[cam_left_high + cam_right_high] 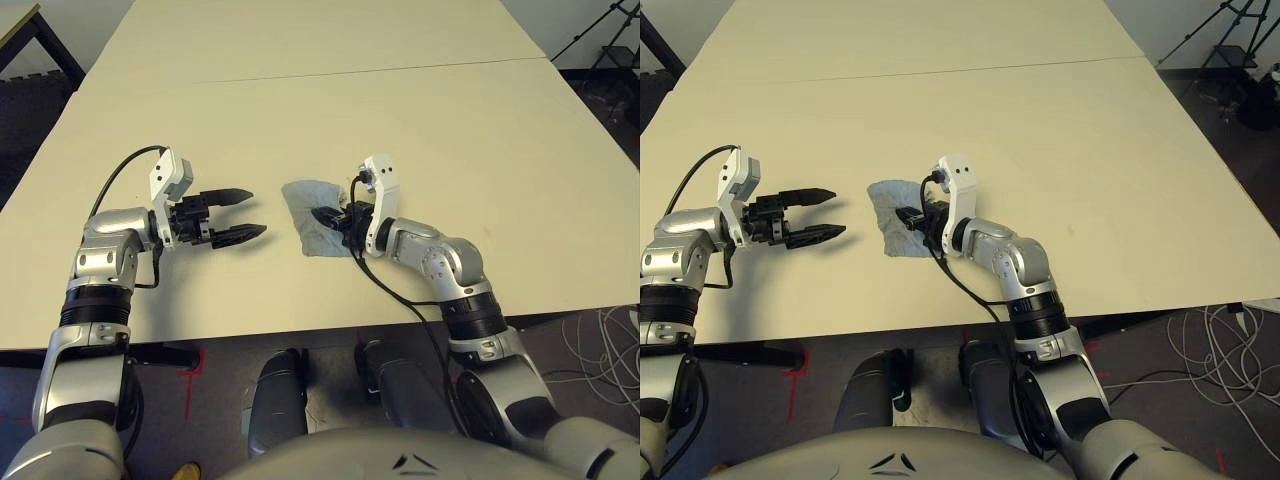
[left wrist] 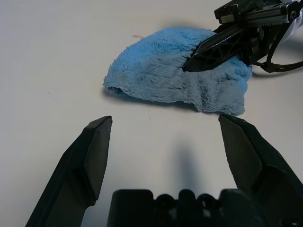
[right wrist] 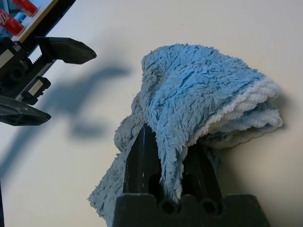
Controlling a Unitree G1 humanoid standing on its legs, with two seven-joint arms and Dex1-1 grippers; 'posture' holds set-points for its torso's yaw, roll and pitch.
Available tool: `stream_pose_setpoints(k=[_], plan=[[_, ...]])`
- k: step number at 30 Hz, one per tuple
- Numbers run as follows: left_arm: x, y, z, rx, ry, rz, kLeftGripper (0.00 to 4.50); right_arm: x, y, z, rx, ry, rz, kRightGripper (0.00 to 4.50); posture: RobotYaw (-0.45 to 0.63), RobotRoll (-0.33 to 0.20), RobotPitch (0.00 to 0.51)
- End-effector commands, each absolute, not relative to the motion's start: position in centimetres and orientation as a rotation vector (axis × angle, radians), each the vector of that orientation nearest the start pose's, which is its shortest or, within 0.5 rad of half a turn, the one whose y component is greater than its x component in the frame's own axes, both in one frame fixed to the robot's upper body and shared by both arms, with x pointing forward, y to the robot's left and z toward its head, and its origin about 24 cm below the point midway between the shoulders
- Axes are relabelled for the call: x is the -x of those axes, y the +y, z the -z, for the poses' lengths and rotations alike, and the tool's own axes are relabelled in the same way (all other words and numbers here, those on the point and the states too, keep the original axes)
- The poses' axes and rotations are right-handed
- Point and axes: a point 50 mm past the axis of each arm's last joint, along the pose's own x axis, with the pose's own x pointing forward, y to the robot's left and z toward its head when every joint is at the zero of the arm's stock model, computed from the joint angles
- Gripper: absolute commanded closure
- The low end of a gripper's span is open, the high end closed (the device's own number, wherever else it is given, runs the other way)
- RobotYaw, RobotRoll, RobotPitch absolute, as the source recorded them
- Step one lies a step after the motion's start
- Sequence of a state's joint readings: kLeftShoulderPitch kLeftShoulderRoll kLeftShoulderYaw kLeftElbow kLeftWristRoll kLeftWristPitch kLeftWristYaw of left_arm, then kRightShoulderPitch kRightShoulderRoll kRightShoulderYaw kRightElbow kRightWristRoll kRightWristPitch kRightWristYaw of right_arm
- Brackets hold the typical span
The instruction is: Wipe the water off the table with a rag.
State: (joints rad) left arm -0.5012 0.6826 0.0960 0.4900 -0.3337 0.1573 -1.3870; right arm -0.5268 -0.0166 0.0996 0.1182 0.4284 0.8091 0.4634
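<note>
The grey-blue rag [image 1: 305, 212] lies bunched on the pale table [image 1: 450, 120], near the front edge. My right gripper [image 1: 328, 216] is shut on a fold of the rag [image 3: 203, 94], and the cloth drapes over its black fingers [image 3: 142, 163]. My left gripper [image 1: 255, 212] hovers open a short way to the rag's left, pointing at it, with nothing between its fingers [image 2: 94, 151]. In the left wrist view a thin amber streak of water [image 2: 137, 36] shows on the table just beyond the rag [image 2: 165, 75]. Whatever lies under the rag is hidden.
A thin seam [image 1: 350, 70] crosses the tabletop farther back. Beyond the table's right edge stand a black tripod [image 1: 605, 40] and loose cables [image 1: 600, 340] on the floor. A dark table frame [image 1: 30, 40] is at the far left.
</note>
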Motion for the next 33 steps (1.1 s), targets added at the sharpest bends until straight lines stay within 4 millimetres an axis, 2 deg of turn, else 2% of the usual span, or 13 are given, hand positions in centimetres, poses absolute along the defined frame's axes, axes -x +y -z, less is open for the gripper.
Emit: stream_pose_setpoints(k=[1,4,11,16,21,26,29,33], plan=[[-30.3,26.1,-12.5,-0.154,0.197,1.113,0.0,-31.1,-7.2,-8.7,-0.301,0.458,-0.803,4.39,-0.21,0.0,0.173],[-30.4,26.1,-12.5,-0.153,0.196,1.115,0.0,-31.6,-11.8,-9.2,-0.259,0.432,-0.689,4.39,-0.22,0.0,0.172],[-30.5,26.1,-12.5,-0.154,0.197,1.115,0.0,-31.9,-17.6,-11.0,-0.197,0.39,-0.556,4.39,-0.23,0.0,0.171],[-30.8,26.1,-12.6,-0.156,0.195,1.114,0.0,-32.0,-18.8,-13.2,-0.258,0.319,-0.562,4.39,-0.24,0.0,0.168],[-30.9,26.1,-12.5,-0.159,0.197,1.116,0.0,-32.0,-19.1,-17.3,-0.32,0.214,-0.644,4.39,-0.25,0.0,0.165],[-31.1,25.9,-12.5,-0.157,0.195,1.121,0.0,-32.6,-21.3,-20.8,-0.285,0.144,-0.618,4.39,-0.26,0.0,0.158],[-31.2,25.8,-12.4,-0.156,0.192,1.124,0.0,-33.1,-23.3,-21.8,-0.24,0.127,-0.557,4.39,-0.26,0.0,0.156],[-31.3,25.7,-12.4,-0.154,0.188,1.125,0.0,-33.6,-25.4,-21.6,-0.192,0.155,-0.516,4.39,-0.25,0.0,0.154]])
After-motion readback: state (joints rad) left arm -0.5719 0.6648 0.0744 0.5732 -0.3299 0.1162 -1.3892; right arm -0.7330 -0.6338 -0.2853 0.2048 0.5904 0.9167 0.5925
